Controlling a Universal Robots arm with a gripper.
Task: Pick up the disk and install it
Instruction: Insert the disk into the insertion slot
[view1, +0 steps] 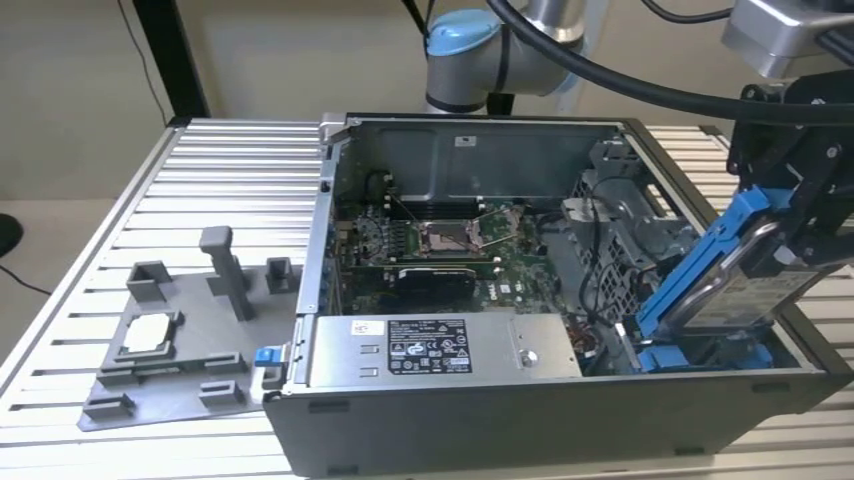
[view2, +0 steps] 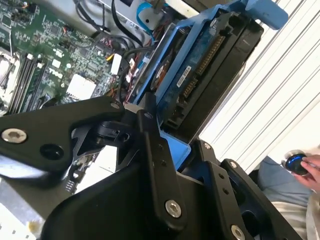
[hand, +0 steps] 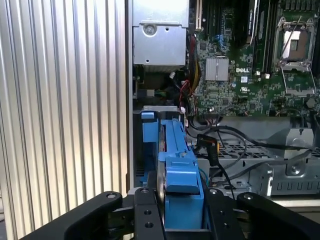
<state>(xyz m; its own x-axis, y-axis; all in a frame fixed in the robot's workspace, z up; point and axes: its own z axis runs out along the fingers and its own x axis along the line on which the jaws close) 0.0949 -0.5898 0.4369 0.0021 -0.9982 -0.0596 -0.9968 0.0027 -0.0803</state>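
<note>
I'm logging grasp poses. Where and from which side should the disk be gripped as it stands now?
Probably the upper end, from above: the disk stands tilted with its lower end in the case, leaving the top free; the pincer clamps it there.

Your arm is silver-grey, with a rounded joint capped in pale blue. Thick black cables sweep away from it towards the wrist, where you have a boxy light-grey metal block. Your gripper is matte black throughout: flat links with rounded ends, hinged one over another, each pivot fixed with a bright silver screw. Small round holes run along the jaws.
</note>
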